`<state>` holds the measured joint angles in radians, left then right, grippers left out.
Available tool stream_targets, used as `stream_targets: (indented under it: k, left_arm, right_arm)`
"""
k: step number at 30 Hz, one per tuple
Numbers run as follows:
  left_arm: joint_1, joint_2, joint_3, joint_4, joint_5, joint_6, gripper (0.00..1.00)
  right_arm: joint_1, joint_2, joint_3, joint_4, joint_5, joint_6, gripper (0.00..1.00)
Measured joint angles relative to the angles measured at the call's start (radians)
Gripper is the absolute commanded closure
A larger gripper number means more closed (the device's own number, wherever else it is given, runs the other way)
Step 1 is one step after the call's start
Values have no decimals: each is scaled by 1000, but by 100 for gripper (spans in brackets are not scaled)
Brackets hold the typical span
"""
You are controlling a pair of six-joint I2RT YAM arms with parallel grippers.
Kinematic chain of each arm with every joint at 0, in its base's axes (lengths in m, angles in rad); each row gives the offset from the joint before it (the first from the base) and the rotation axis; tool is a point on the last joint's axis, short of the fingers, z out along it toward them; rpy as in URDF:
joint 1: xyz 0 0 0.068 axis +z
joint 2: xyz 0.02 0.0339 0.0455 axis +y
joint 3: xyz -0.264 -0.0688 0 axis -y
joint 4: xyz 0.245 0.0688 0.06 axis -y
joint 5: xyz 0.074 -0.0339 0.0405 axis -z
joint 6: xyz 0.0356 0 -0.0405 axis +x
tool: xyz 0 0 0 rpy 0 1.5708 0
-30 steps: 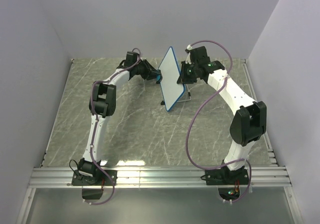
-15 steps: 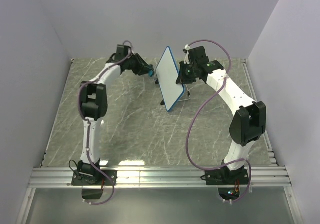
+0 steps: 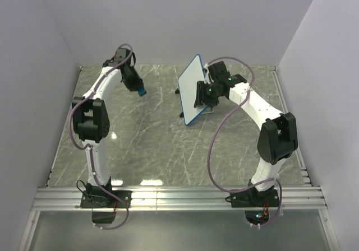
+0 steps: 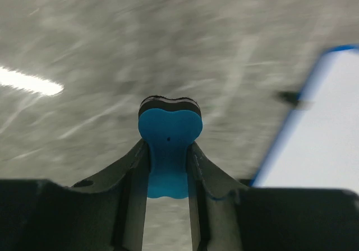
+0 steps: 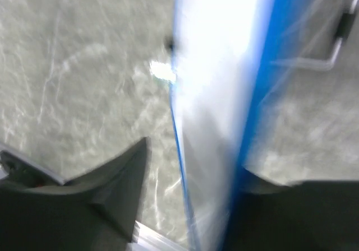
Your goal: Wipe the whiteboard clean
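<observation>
Snugly, left gripper [image 4: 168, 151] around eraser [image 4: 170, 125].

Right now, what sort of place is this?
Probably a robot test cell, not a home: left arm and right arm bolted to a metal rail, plain walls on three sides, a marble-patterned table with a small whiteboard.

I work over a grey, marble-veined surface [image 3: 146, 144] that catches a few pale patches of overhead light [image 3: 148, 182] near its front edge. Plain lilac-white walls close it in on three sides: a back wall [image 3: 168, 21], a left wall [image 3: 28, 94] and a right wall [image 3: 331, 94]. Ribbed aluminium rails [image 3: 179, 198] run across the near edge.
</observation>
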<state>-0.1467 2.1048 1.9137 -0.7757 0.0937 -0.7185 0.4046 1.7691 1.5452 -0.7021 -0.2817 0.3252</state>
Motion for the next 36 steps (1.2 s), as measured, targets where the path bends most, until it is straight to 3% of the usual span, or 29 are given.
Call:
stream_targets:
  k: [2,5,9,11,12,18,24,36]
  left_arm:
    - [-6,-8,-74,-48,-77,17,100]
    - [-10,-45,-230,-87,-153,28,100]
    - [-10,-113,-362,-125,-210,30,92]
    - [-13,-150,-397,-126,-230,30,79]
    - [-15,-168,-409,-126,-241,30,65]
    - [-39,-220,-445,-109,-277,24,40]
    - [-62,-220,-491,-104,-297,15,30]
    - [-147,-270,-496,-118,-303,-27,30]
  right_arm:
    - [1,4,-24,-45,-9,4,26]
    - [0,2,-28,-71,-23,6,20]
    - [-3,-13,-28,-76,-34,11,15]
    - [-3,-29,-27,-83,-40,13,12]
    - [-3,-42,-26,-89,-41,14,11]
    - [-3,-128,24,-142,-31,13,7]
    - [-6,-247,44,-172,3,9,6]
    - [-10,-472,-80,-190,27,10,5]
